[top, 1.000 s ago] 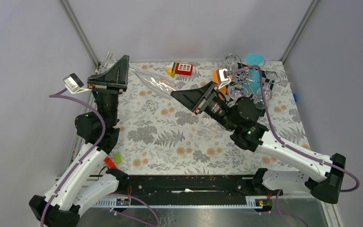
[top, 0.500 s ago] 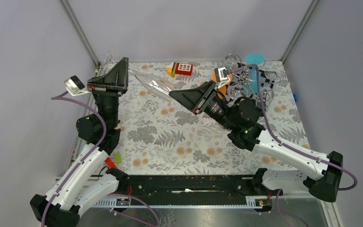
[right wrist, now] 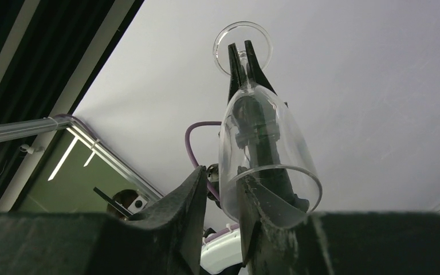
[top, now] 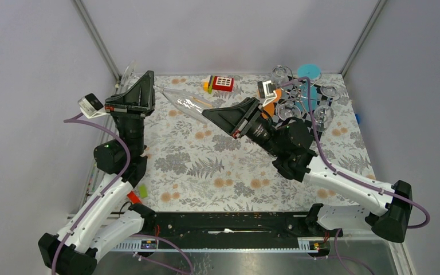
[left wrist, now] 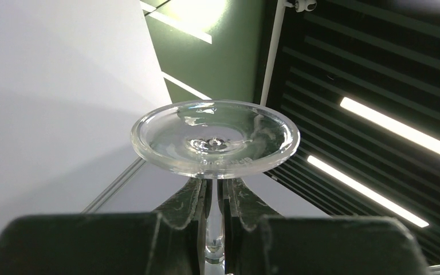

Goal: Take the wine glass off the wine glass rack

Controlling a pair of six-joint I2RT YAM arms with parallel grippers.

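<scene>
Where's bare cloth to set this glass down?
Widest bare patch: mid tablecloth, bordered by the left arm, the right arm and the black base rail. A smaller one lies between the right arm and the cloth's right edge. Crowded: the far right corner around the wine glass rack, and far centre by the red box.

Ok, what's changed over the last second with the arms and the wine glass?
The right claw partly closed on the bowl of the wine glass, its fingers straddling the rim. The left claw stayed clamped on the stem, and the wine glass rack did not move.
</scene>
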